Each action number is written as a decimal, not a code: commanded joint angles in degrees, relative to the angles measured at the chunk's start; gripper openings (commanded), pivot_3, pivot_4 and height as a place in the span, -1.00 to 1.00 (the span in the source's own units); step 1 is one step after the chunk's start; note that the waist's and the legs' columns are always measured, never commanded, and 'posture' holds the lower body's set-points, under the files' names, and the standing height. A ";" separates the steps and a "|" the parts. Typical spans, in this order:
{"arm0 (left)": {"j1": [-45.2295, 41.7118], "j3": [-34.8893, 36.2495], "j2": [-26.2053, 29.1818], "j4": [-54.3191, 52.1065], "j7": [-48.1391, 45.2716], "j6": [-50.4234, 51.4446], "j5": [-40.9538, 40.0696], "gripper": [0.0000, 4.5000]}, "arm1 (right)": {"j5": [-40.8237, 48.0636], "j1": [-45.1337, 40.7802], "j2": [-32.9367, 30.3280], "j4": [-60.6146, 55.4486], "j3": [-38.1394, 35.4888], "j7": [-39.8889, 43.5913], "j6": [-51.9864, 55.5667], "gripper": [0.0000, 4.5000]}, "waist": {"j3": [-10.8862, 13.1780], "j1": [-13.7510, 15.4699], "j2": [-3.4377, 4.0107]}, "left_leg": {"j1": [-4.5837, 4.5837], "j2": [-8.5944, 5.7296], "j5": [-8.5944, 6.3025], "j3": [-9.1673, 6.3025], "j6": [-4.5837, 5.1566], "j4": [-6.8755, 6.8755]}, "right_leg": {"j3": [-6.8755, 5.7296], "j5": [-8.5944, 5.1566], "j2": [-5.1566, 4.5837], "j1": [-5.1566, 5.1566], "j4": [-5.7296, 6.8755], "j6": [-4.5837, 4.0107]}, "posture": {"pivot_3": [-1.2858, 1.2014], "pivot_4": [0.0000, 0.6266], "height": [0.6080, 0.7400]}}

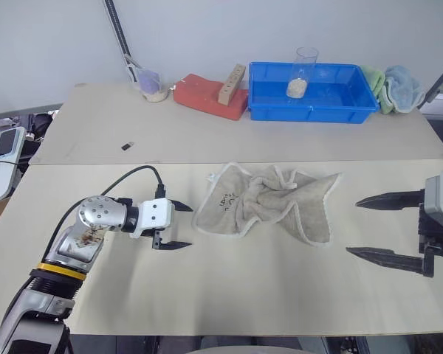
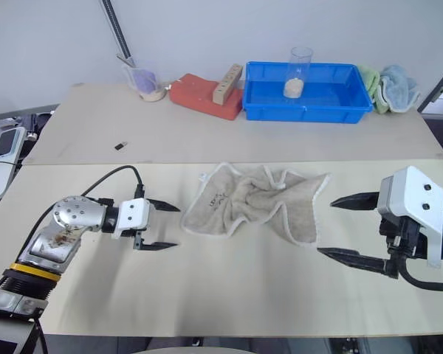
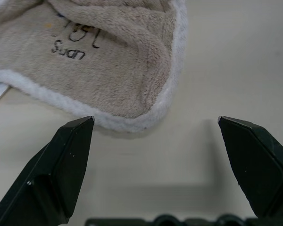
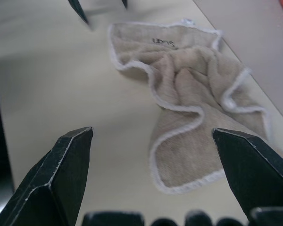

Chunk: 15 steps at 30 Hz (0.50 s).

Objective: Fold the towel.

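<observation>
Flanking the crumpled towel [image 1: 269, 203] at frame centre, my left gripper [image 1: 179, 226] and right gripper [image 1: 375, 227] gape empty; soft, limp terry, best pinched at white-edged corners.

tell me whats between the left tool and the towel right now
Nothing: bare tabletop separates the open left tool from the crumpled towel. The head views show the gap, and the left wrist view shows the towel's white-edged corner just beyond the fingertips, untouched.
</observation>
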 commanded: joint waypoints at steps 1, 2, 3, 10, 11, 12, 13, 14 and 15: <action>-3.31 -2.20 -2.55 5.54 1.72 -3.88 3.19 1.00 | 2.31 -0.31 0.11 -2.07 -2.55 -1.89 2.15 0.97 | 0.00 0.18 -0.02 | -0.02 -0.01 0.00 -0.02 0.00 0.04 | -0.04 0.00 0.00 0.01 -0.01 0.00 | 0.03 -0.52 1.00; -4.18 -2.93 -3.28 7.26 1.81 -4.79 4.08 1.00 | 2.63 -0.28 0.11 -2.24 -2.40 -2.27 2.43 0.97 | 0.00 0.22 -0.02 | -0.03 -0.02 0.00 -0.04 0.00 0.06 | -0.07 0.00 -0.02 0.03 -0.01 0.00 | 0.03 -0.52 1.00; -4.95 -3.56 -4.13 8.82 2.21 -5.59 4.91 0.89 | 2.80 -0.39 0.13 -2.35 -1.90 -2.76 2.55 1.00 | 0.00 0.21 -0.01 | -0.02 -0.03 0.00 -0.04 0.00 0.07 | -0.07 0.00 -0.03 0.04 -0.01 0.00 | 0.03 -0.52 1.00; -6.48 -5.08 -5.44 12.61 2.16 -8.07 6.52 -0.35 | 0.12 -2.05 -0.05 -0.88 5.71 -7.49 0.13 1.00 | -0.07 0.47 0.01 | 0.05 -0.04 0.01 -0.08 0.00 0.10 | -0.11 0.00 -0.03 0.10 0.02 0.00 | 0.03 -0.52 1.00; -6.41 -4.95 -5.27 12.61 2.22 -7.97 6.44 -0.56 | -1.32 -1.53 -0.52 -0.58 7.13 -8.04 -0.03 1.00 | -0.08 0.47 0.02 | 0.05 -0.04 0.01 -0.09 0.00 0.10 | -0.11 0.00 -0.02 0.10 0.03 0.00 | 0.03 -0.52 1.00; -6.32 -4.69 -5.05 12.45 2.15 -7.70 6.13 -0.73 | -3.04 -1.15 -0.57 -0.14 8.96 -8.71 -0.92 1.00 | -0.08 0.44 0.03 | 0.05 -0.04 0.01 -0.10 0.00 0.10 | -0.13 0.00 -0.02 0.10 0.04 0.00 | 0.03 -0.52 1.00; -6.23 -4.39 -4.83 12.23 2.14 -7.31 5.81 -0.97 | -4.43 -0.88 -0.37 0.28 10.72 -9.12 -1.96 1.00 | -0.08 0.40 0.02 | 0.05 -0.03 0.01 -0.12 0.00 0.10 | -0.15 0.00 -0.01 0.10 0.05 0.00 | 0.03 -0.52 1.00; -6.17 -4.00 -4.54 11.96 2.21 -6.98 5.54 -0.97 | -6.73 -0.17 -0.32 0.77 13.05 -9.43 -3.73 1.00 | -0.08 0.38 0.03 | 0.04 -0.03 0.01 -0.12 0.00 0.10 | -0.16 0.00 -0.01 0.10 0.04 0.00 | 0.03 -0.52 1.00; -6.14 -3.76 -4.37 11.79 2.27 -6.79 5.38 -0.97 | -8.20 0.26 -0.21 1.11 14.55 -9.57 -5.04 1.00 | -0.08 0.27 0.02 | 0.04 -0.04 0.01 -0.13 0.00 0.10 | -0.16 0.00 -0.02 0.10 0.04 0.00 | 0.03 -0.52 1.00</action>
